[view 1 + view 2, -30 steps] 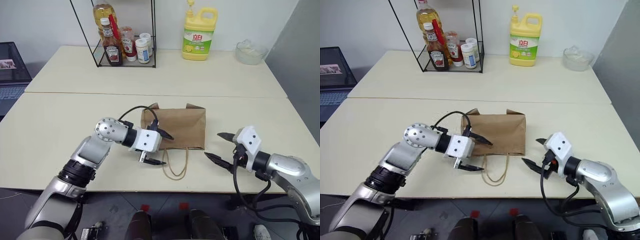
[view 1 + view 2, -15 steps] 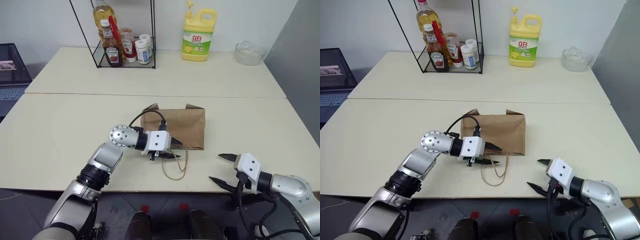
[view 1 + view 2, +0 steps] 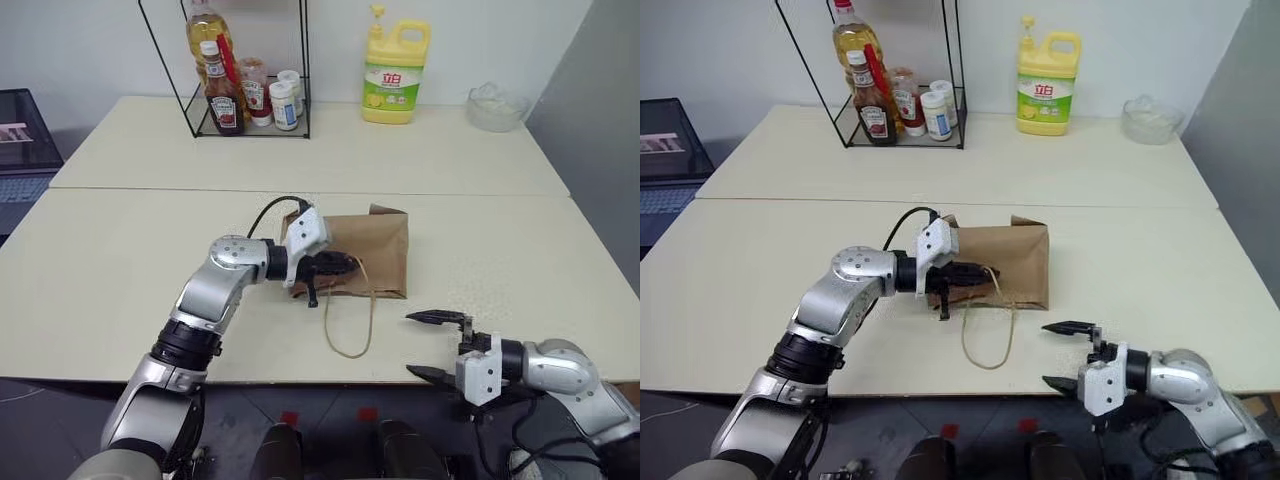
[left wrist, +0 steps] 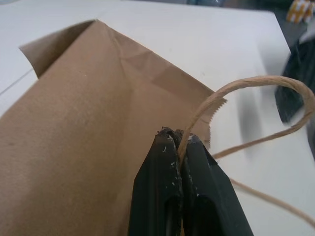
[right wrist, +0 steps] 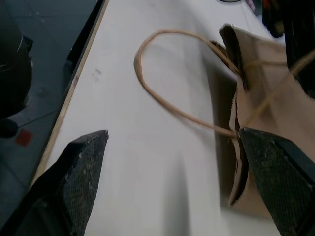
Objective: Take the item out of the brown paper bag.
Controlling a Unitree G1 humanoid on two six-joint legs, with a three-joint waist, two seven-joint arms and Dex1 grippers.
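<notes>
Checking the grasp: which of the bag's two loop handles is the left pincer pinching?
The upper handle, raised off the table and arching up from the brown paper bag's mouth, is clamped in the left pincer. The other handle lies slack on the table.

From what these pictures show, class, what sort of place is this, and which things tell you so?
Probably a lab or office staged as a kitchen: plain cream tables, a black wire rack of sauce bottles, a yellow plastic detergent jug, and a laptop on a side desk.
</notes>
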